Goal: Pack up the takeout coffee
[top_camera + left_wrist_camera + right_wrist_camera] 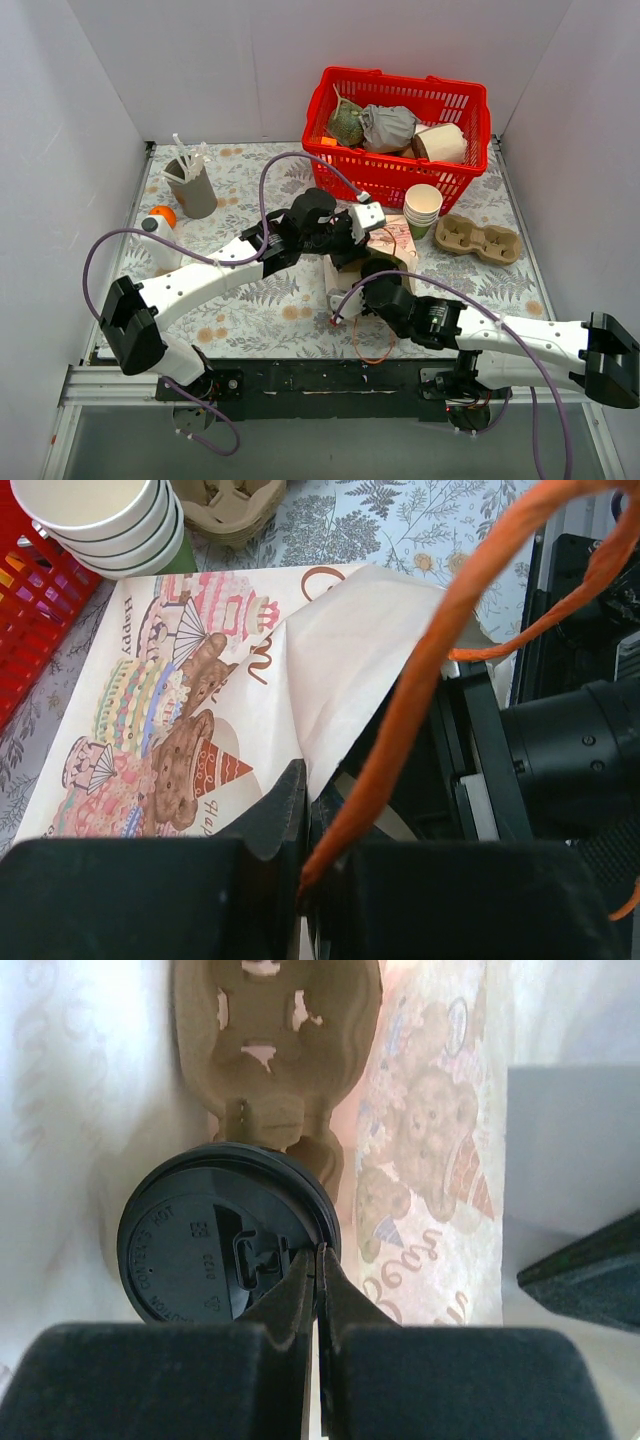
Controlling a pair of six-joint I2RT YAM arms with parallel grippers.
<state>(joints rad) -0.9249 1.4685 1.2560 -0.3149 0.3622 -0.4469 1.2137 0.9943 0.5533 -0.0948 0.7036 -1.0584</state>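
Top camera overlooks; wrist cameras (close-up) share bag (350, 650).

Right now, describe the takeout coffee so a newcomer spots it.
Find the red basket at the back of the table; just in front of it is a teddy-bear paper bag. Inside, in a cardboard carrier, sits the takeout coffee, the only cup with a black dome lid; the cream cups stacked nearby are lidless.
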